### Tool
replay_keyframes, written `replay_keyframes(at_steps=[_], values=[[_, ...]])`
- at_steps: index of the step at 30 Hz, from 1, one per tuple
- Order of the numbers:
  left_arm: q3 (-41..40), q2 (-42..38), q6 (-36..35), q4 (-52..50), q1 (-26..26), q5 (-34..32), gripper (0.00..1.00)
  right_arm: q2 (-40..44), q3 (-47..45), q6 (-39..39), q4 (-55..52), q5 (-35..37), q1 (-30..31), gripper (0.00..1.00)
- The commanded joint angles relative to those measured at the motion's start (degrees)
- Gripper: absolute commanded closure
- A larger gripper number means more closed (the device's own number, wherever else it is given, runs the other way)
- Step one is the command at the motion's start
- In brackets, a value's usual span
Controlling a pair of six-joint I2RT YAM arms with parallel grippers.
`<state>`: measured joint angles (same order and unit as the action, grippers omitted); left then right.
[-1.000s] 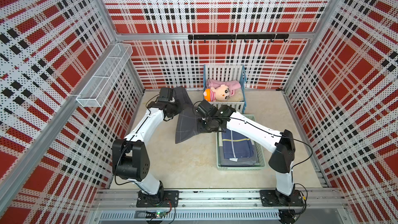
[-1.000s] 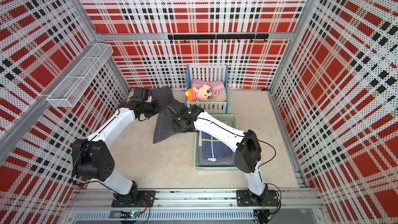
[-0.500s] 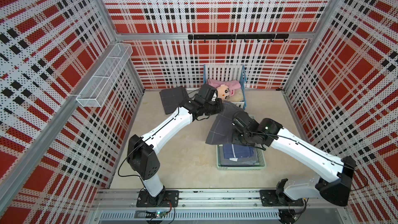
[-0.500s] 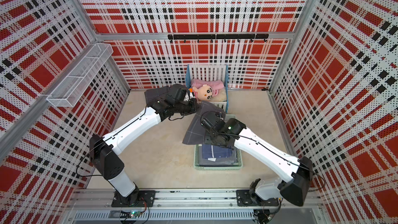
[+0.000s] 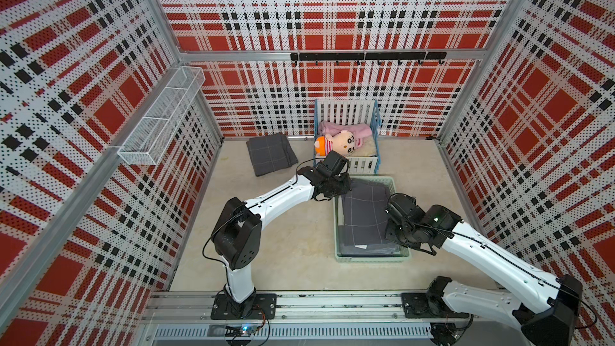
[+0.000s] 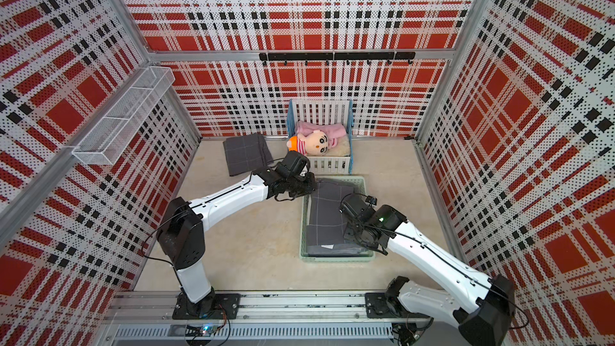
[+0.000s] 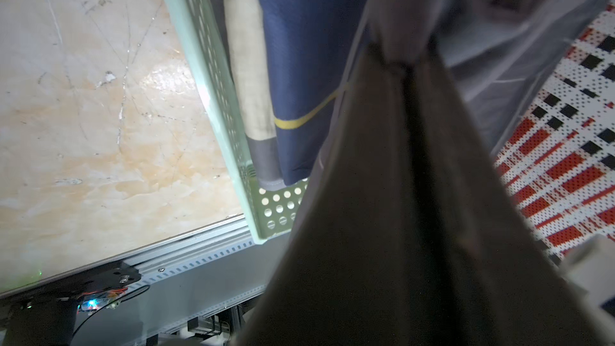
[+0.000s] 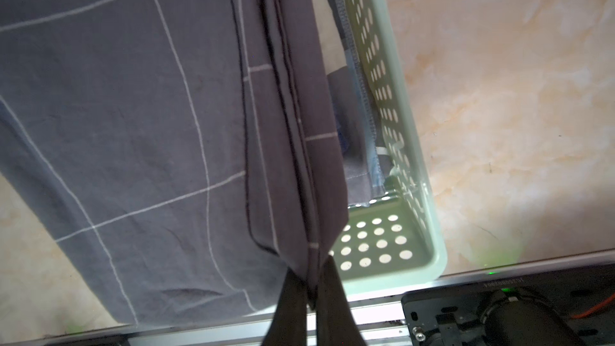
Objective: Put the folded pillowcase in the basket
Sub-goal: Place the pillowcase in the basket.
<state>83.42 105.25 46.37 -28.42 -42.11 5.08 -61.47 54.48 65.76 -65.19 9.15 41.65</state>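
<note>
The folded pillowcase (image 5: 362,214) (image 6: 327,216), grey with thin white grid lines, hangs stretched between my two grippers over the pale mint basket (image 5: 372,258) (image 6: 336,257). My left gripper (image 5: 336,191) (image 6: 307,188) is shut on its far corner at the basket's far left end; in the left wrist view the cloth bunches at the gripper (image 7: 401,68). My right gripper (image 5: 392,216) (image 8: 312,289) is shut on its right edge, which the dark fingertips (image 8: 293,304) pinch. I cannot tell whether the pillowcase (image 8: 133,111) touches the folded cloths below.
Navy cloth with a yellow line (image 7: 299,44) lies in the basket (image 7: 213,94). A second folded grey cloth (image 5: 271,155) lies on the floor at the back left. The toy crib with a doll (image 5: 346,143) stands just behind the basket. A wire rack (image 5: 163,118) hangs on the left wall.
Both arms have carried the pillowcase from the floor at the left across to above the basket. The second grey cloth at the back left is now uncovered.
</note>
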Motion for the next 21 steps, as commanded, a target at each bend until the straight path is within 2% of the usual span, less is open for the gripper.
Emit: replay_keyframes(at_steps=[1,7,8,10,12,15,16,18,21], values=[[-2.6,2.23,1.1,5.42,-0.09,-2.33,1.0,0.41,-2.12,-0.16,3.31,-0.47,-2.39,1.0],[-6.27,3.88,1.1,5.76,-0.54,-2.97,1.0,-1.9,-7.76,-0.32,7.53,-3.79,-2.79,1.0],[-6.69,3.95,1.09,5.86,-0.45,-2.95,0.98,-1.68,-8.48,-0.27,8.15,-3.95,-2.79,0.96],[-7.21,3.65,0.97,6.11,-0.34,-3.2,0.88,-1.63,-8.92,-0.67,8.65,-4.39,-2.75,0.77],[-6.85,3.68,0.2,6.32,-0.23,-3.33,0.77,-2.1,-8.76,-1.2,8.42,-4.37,-2.76,0.75],[-4.7,4.17,-1.2,6.24,0.09,-1.68,0.61,-2.57,-6.97,-2.38,6.9,-4.28,-2.76,0.65],[-3.77,4.11,-1.6,6.24,0.1,-1.17,0.58,-2.38,-6.02,-2.63,6.01,-3.98,-2.79,0.64],[-1.61,2.96,-2.59,6.2,0.03,-0.06,0.53,-0.93,-2.62,-2.52,2.45,-2.18,-2.8,0.57],[1.2,0.03,-3.85,5.73,0.14,-0.41,0.5,1.98,2.01,-2.73,-1.62,0.41,-2.76,0.48]])
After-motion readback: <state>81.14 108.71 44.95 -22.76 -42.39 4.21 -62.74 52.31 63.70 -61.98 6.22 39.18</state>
